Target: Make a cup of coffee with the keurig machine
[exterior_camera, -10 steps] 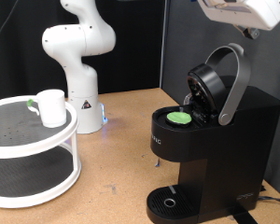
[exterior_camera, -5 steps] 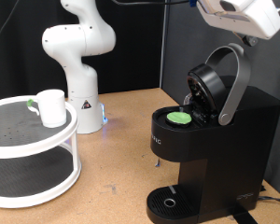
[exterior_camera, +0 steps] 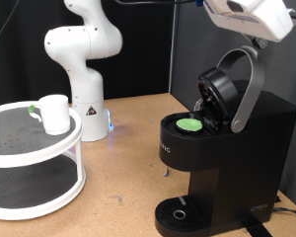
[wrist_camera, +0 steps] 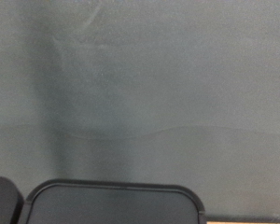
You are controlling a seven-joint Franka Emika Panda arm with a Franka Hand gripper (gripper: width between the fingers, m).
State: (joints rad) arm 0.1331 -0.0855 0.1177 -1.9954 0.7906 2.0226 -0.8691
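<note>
The keurig machine (exterior_camera: 227, 148) stands at the exterior view's right with its lid raised and its silver-grey handle (exterior_camera: 249, 87) up. A green-topped pod (exterior_camera: 191, 124) sits in the open holder. The white cup (exterior_camera: 55, 114) stands on the top tier of a white round rack (exterior_camera: 35, 158) at the exterior view's left. My arm's white hand (exterior_camera: 249, 17) hangs above the machine at the exterior view's top right; its dark fingertips show below it. The wrist view shows only a grey wall and a dark rounded edge (wrist_camera: 112, 201).
My own white robot arm (exterior_camera: 81, 54) stands at the back on its base (exterior_camera: 89, 117). The machine's round drip tray (exterior_camera: 181, 215) is bare. A wooden tabletop (exterior_camera: 128, 158) lies between rack and machine.
My hand has drifted a little to the exterior view's left above the machine. Nothing else has moved.
</note>
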